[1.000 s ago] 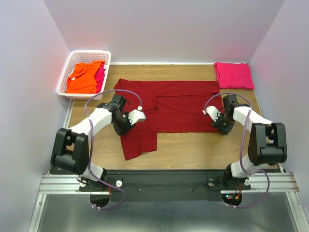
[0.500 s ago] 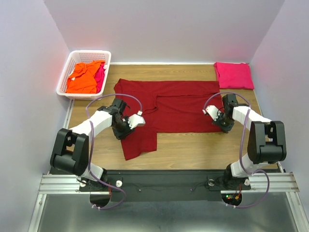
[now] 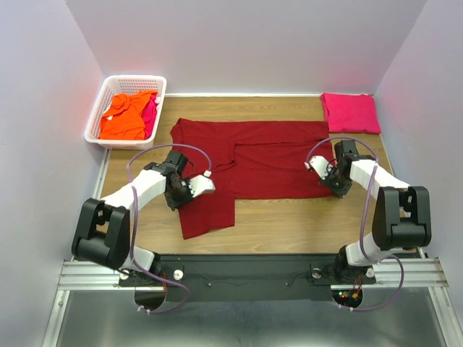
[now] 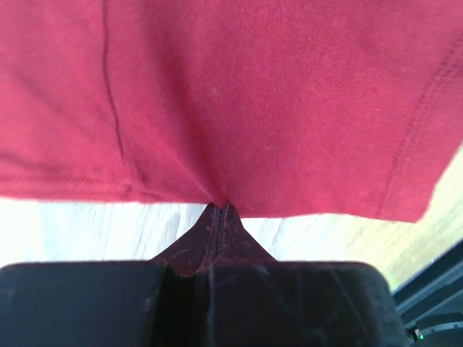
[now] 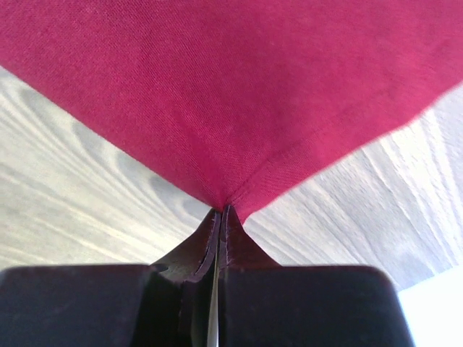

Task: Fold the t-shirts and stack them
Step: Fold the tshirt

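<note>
The left gripper [image 4: 220,211] has slid a little toward the near-left of the dark red t-shirt [image 3: 268,155] since a second ago, drawing that side of the cloth with it. The right gripper [image 5: 220,211] has edged slightly up along the shirt's right near corner. The shirt is lying spread on the wooden table [image 3: 289,213] between the two grippers, with a flap hanging toward the arm bases on its left side.

In the left wrist view the fingers are clenching a pinch of the shirt's hem, the cloth running out of frame above and to both sides. In the right wrist view the fingers are pressing together on the very tip of a hemmed corner. From above, both sets of fingertips are hiding under the wrist bodies.

Beyond the shirt's far-left corner a white basket [image 3: 137,78] is holding a crumpled orange shirt [image 3: 124,116], which is covering most of a magenta one [image 3: 150,114]. At the shirt's far-right corner a folded pink shirt [image 3: 351,113] is lying flat.
</note>
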Available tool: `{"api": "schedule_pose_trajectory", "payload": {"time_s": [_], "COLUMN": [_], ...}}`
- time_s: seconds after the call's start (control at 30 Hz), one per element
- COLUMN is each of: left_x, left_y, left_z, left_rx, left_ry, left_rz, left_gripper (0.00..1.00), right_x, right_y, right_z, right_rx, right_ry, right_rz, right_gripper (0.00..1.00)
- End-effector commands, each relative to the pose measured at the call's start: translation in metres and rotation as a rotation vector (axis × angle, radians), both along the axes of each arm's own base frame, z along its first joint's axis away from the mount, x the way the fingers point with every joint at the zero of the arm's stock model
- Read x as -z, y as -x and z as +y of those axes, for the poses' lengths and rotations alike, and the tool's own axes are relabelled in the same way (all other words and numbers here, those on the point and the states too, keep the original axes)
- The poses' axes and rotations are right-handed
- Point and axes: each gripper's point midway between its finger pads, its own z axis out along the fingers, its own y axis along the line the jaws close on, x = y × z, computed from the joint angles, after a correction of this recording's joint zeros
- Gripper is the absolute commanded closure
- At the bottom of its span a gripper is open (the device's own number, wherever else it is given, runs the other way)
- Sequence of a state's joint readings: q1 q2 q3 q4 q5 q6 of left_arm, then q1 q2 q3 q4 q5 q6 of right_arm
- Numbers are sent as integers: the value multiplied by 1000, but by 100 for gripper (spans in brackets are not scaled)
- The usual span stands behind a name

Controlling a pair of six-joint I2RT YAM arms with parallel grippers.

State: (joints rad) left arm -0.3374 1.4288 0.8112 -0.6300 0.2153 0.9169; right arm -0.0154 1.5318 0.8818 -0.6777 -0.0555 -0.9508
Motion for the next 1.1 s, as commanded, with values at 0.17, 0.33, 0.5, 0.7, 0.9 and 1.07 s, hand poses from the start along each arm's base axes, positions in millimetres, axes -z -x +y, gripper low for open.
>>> {"api": "schedule_pose_trajectory", "payload": {"time_s": [0.17,0.33,0.5,0.7,0.9,1.07], "left_x": [-40,-50,-73,-108,-133,-132], "left_y": [14,29,37,4,-48,-86], "left_z": [14,12,10,17,8,3], "left_rx": [-6,9,-9,-92,-122,-166], "left_ry": [25,59,112,176,216,237], "left_rz": [-24,3,15,-5,-77,-75], "left_gripper": [100,100,100,100,100,100], "right_x": [-29,-38,-54,-71,-83,-86], "right_y": [15,31,39,11,-43,-82], "right_z": [-6,-7,-7,-11,-8,-7], "right_rx": [2,-15,-25,-21,-30,-54], "right_ry": [19,26,19,9,-29,-48], "right_rz": [-47,-36,-45,-60,-69,-70], "right_gripper": [99,99,99,99,99,99]}}
